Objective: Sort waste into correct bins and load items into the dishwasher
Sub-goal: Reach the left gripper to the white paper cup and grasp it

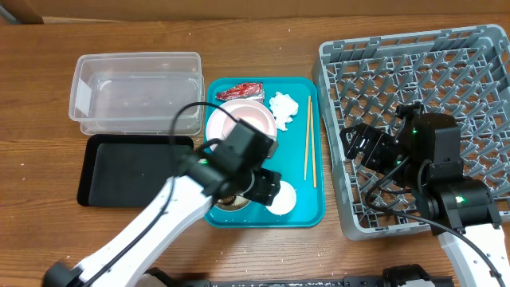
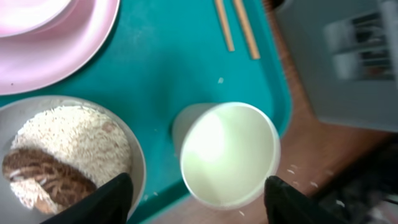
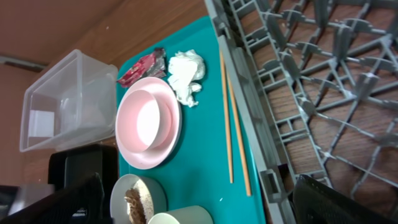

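My left gripper [image 1: 267,190] [image 2: 198,202] is open and hangs just above the small white cup [image 1: 282,198] [image 2: 229,152] at the teal tray's front edge, with the cup below its fingers. Beside it a bowl [image 2: 68,155] holds rice grains with brown bits. The pink plate [image 1: 241,123] [image 3: 149,127] carries a second bowl. The red wrapper [image 1: 241,91] [image 3: 142,67], white tissue [image 1: 283,108] [image 3: 186,74] and chopsticks [image 1: 309,139] [image 3: 233,124] lie on the tray. My right gripper [image 1: 358,142] [image 3: 199,205] is open and empty over the grey dish rack's [image 1: 422,72] left side.
The clear tub [image 1: 135,92] stands at the back left, with the black tray [image 1: 119,171] in front of it. The teal tray [image 1: 299,211] lies between them and the rack. Loose grains lie on the table by the cup.
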